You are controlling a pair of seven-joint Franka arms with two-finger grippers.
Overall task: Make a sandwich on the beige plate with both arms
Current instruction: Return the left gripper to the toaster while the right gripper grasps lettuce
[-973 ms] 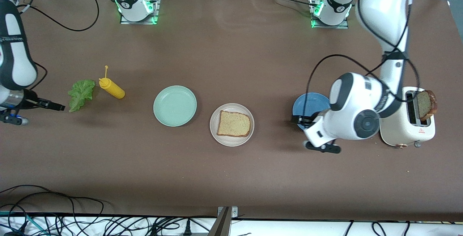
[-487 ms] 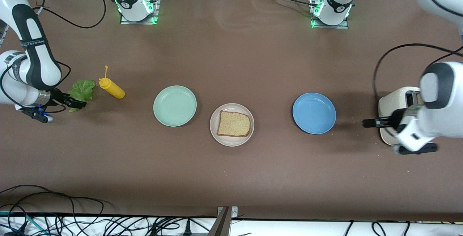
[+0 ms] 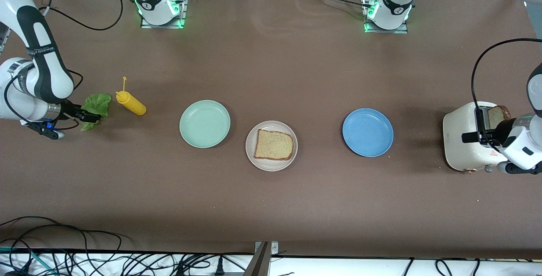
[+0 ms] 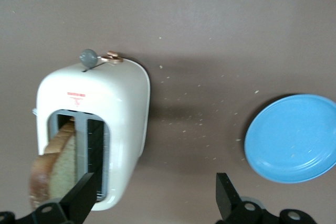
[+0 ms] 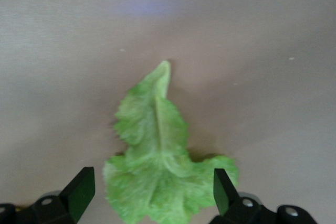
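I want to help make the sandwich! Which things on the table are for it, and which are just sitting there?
For the sandwich:
- beige plate
- bread slice on it
- lettuce
- second bread slice in the toaster

Just sitting there:
- green plate
- blue plate
- yellow squeeze bottle

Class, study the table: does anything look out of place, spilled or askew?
The lettuce lies straight on the table, not on a plate. The mustard bottle beside it lies on its side. Pale crumbs are scattered between the toaster and the blue plate.
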